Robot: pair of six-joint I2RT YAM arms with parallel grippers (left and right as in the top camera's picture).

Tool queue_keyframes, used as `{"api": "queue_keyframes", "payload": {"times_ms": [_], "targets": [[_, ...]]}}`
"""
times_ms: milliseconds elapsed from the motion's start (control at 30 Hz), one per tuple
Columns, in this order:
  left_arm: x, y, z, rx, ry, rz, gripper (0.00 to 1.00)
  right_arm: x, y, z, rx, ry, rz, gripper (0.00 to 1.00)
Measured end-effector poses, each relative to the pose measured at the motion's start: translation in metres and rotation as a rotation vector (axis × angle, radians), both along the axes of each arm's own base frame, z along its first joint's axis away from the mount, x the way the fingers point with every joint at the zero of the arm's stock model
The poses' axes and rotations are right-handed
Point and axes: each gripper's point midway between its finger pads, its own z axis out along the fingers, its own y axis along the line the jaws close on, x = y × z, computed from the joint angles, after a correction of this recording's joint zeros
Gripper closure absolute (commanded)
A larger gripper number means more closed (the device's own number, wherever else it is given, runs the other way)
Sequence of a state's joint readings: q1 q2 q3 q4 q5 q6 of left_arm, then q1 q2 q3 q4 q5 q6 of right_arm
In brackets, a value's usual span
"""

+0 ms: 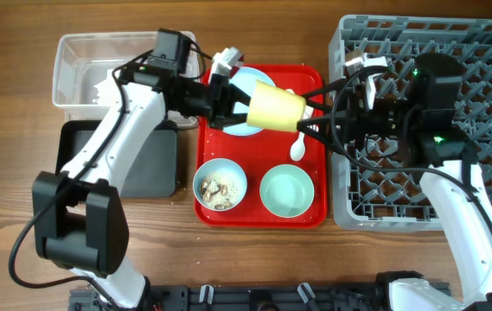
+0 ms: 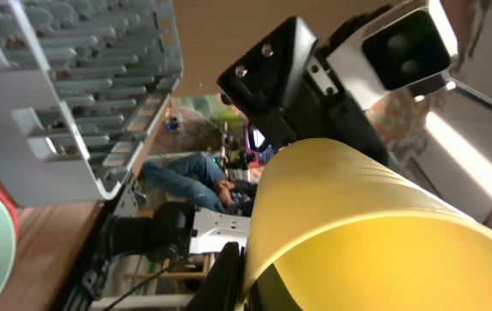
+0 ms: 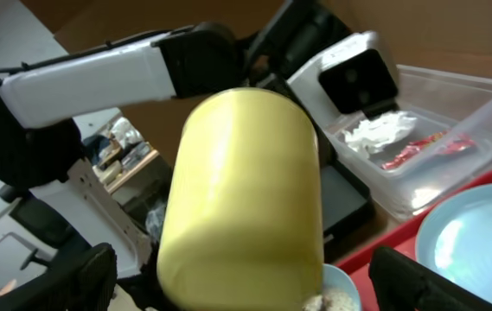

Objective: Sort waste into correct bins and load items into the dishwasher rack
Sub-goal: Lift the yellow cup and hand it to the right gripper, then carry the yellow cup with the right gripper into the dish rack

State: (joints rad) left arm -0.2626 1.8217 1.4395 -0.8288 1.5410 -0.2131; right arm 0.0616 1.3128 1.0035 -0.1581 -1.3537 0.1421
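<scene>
Two grippers meet at the cup [image 1: 276,105], which hangs on its side in the air over the 12 o'clock half of the red tray [image 1: 263,151], above the plate [image 1: 244,79]. The left gripper [image 1: 239,102] reaches in from 9 o'clock and is closed on the cup's wider mouth end; just how its fingers sit on the rim is hidden. The right gripper [image 1: 308,112] reaches in from 3 o'clock with its fingers spread wide on either side of the narrower base end. The right wrist view shows them apart from the yellow wall, not yet touching. It reads as a handover, with the rack [image 1: 488,112] at 3 o'clock of the tray as the likely goal. The cup looks like light, stiff, smooth plastic: little weight to carry, but a tapered, glossy wall that could slip out of a pinch towards the base. A hold across the body near its middle, square on opposite sides, seems safer than one at the very end. At the tray's 6 o'clock edge sit a bowl of scraps [image 1: 220,186] and an empty bowl [image 1: 287,190]; a spoon [image 1: 297,149] lies just above the latter.
</scene>
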Motion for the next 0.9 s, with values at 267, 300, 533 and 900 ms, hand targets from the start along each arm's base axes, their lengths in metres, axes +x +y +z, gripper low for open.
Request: {"api": "queue_keyframes", "payload": {"times_ms": [267, 300, 533, 900], "targets": [[-0.006, -0.007, 0.001, -0.006, -0.001, -0.024, 0.96, -0.007, 0.022, -0.002, -0.015, 0.034, 0.027, 0.23], [-0.006, -0.006, 0.001, -0.008, 0.0, -0.025, 0.96, -0.006, 0.024, -0.003, -0.02, 0.037, 0.022, 0.25], [-0.006, -0.005, 0.002, -0.015, -0.005, -0.024, 0.85, -0.003, 0.028, -0.006, -0.036, 0.051, -0.001, 0.4], [-0.006, -0.006, 0.002, -0.015, -0.012, -0.026, 0.47, 0.011, 0.016, -0.007, -0.044, 0.057, -0.077, 0.55]]}}
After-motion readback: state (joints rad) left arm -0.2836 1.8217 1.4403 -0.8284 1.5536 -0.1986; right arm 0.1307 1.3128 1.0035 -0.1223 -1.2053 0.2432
